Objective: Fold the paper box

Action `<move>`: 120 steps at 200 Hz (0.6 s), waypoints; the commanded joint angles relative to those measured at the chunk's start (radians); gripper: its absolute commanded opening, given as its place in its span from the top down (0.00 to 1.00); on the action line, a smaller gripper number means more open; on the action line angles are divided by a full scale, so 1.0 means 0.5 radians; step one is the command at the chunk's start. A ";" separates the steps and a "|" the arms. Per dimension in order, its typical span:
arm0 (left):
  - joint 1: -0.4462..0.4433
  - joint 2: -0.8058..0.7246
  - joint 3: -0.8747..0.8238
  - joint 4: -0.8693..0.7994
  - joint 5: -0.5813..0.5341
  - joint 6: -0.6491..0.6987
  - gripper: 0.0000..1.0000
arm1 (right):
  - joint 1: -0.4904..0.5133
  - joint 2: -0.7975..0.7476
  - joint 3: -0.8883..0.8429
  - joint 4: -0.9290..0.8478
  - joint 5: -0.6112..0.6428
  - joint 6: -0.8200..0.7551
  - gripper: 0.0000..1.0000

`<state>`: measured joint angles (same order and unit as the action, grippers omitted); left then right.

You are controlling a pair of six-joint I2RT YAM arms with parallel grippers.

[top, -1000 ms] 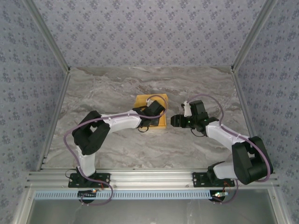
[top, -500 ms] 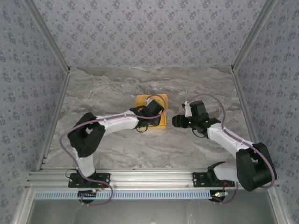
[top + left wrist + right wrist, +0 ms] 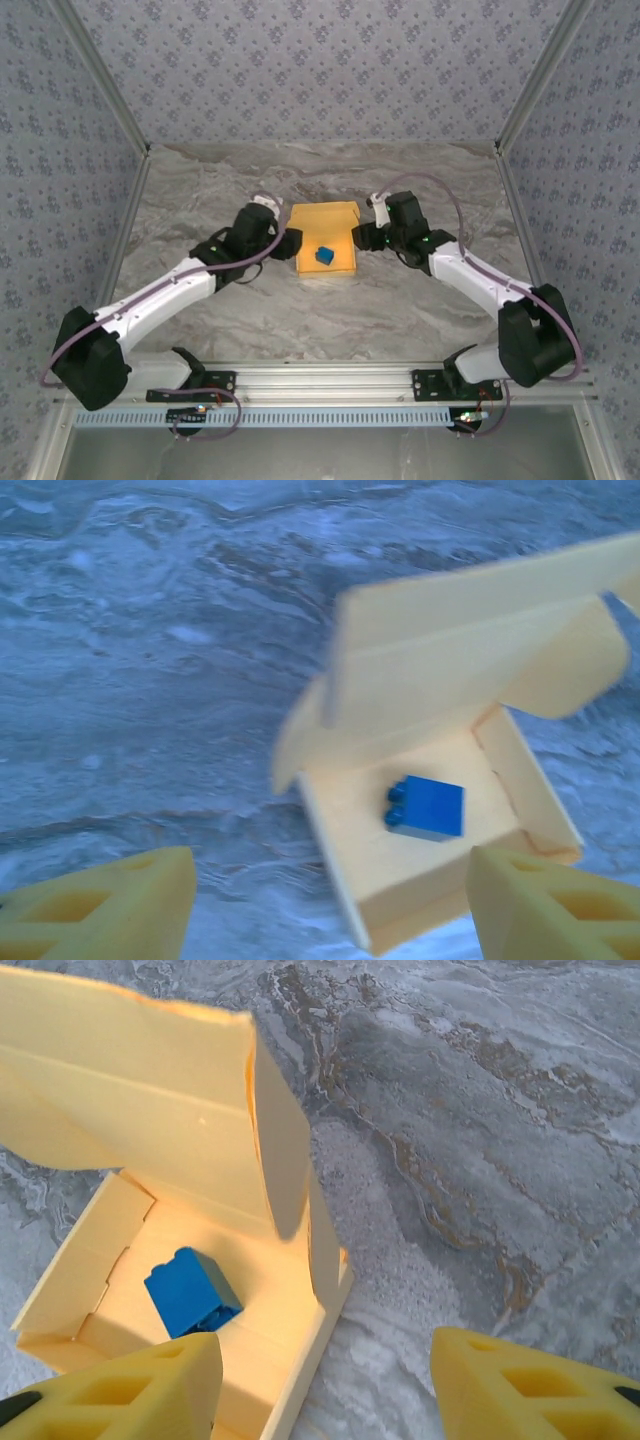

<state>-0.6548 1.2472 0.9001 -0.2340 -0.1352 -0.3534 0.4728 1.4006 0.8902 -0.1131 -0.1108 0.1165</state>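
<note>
Paper box (image 3: 335,225) sits on table (image 3: 200,200), lid apparently half-raised, blue block (image 3: 324,256) inside; left jaws and right jaws flank it, both spread open, holding nothing.

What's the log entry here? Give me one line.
paper box: walls up, not yet closed, blue block inside | left gripper: open, left of box | right gripper: open, right of box

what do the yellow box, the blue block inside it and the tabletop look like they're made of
paper box: thin cardboard by the look, matte yellow-orange; its walls and raised lid bend along creases.
blue block: probably moulded plastic, smooth and evenly coloured, studs at one end.
table: grey marble-veined surface; real stone or a printed laminate, cannot tell.
</note>
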 commanded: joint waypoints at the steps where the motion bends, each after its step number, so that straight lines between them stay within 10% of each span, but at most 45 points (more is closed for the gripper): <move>1: 0.160 0.008 -0.010 0.023 0.335 0.195 0.26 | -0.034 0.089 0.114 -0.030 -0.049 -0.130 0.43; 120: 0.409 0.415 0.155 0.183 0.801 0.682 0.26 | -0.035 0.328 0.313 -0.075 -0.144 -0.152 0.63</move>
<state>-0.4522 1.4166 0.9176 -0.1764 0.2173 -0.0887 0.4480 1.5475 1.0107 -0.1326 -0.1699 0.0540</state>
